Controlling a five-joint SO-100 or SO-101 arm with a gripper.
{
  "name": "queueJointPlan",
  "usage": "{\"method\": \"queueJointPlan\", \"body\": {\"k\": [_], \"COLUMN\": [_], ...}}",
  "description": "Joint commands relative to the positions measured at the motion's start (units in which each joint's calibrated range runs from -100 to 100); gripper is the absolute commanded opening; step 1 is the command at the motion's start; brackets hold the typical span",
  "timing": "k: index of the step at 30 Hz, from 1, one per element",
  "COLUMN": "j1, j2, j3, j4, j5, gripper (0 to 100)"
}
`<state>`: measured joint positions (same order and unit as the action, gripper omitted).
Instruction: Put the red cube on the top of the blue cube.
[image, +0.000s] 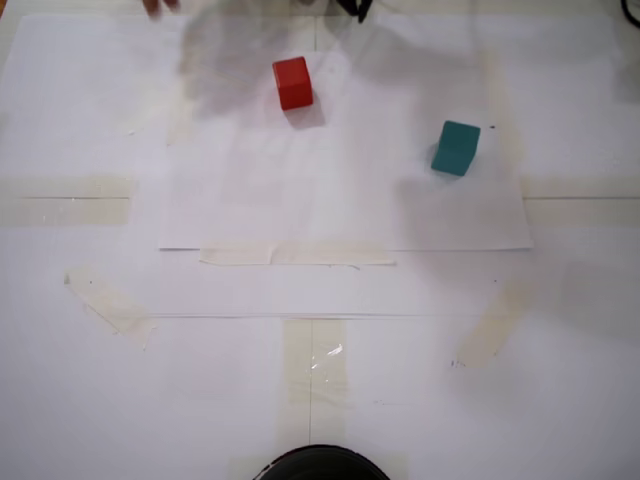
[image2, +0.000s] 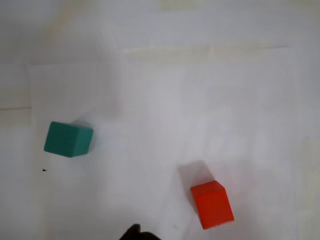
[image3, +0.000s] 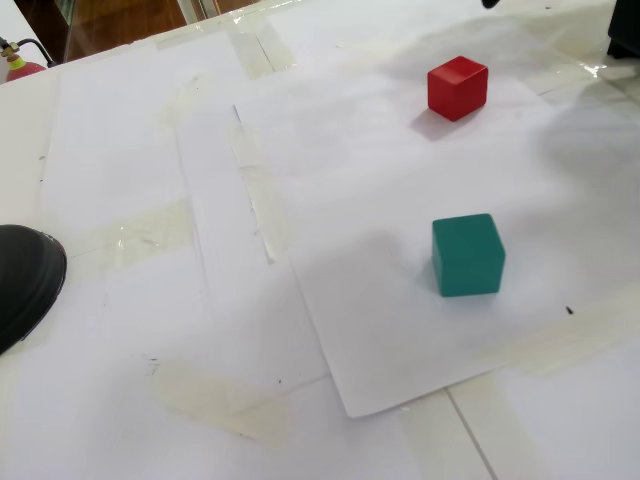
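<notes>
1. I see the red cube (image: 292, 82) resting on white paper (image: 340, 200) taped to the counter (image: 80, 380), near the top edge of a fixed view.
2. The blue cube (image: 456, 148), teal in colour, sits well apart from it, to the right and slightly lower in that view.
3. In the wrist view, the red cube (image2: 212, 204) lies low and right of centre; the blue cube (image2: 68, 139) lies far left.
4. Only a dark sliver of my pincer (image2: 134, 233) shows at the bottom edge, just left of the red cube. It is closed.

Bright, washed-out white paper (image: 340, 200) with soft grey shadows, glare on the tape (image: 315, 360), slightly blurry.
</notes>
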<state>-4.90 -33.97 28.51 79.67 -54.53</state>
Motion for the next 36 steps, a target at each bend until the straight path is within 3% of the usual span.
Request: {"method": "queueJointPlan", "body": {"k": [1, 8, 12, 17, 20, 30, 36], "j1": [0.20, 3.84, 5.05, 5.81, 6.34, 6.79, 6.94], "j2": [-0.97, -1.82, -10.32, -29.21, -33.58, -31.87, -18.73], "j3": [0.04, 0.67, 9.57, 26.82, 29.00, 26.09, 16.20], "j4": [-2.17, 1.42, 1.66, -2.17, 0.36, 3.78, 5.25], "j5": [0.00, 4.59, 6.74, 9.23, 11.33, 15.63, 17.68], "gripper": [1, 17, 24, 26, 27, 27, 27]}}
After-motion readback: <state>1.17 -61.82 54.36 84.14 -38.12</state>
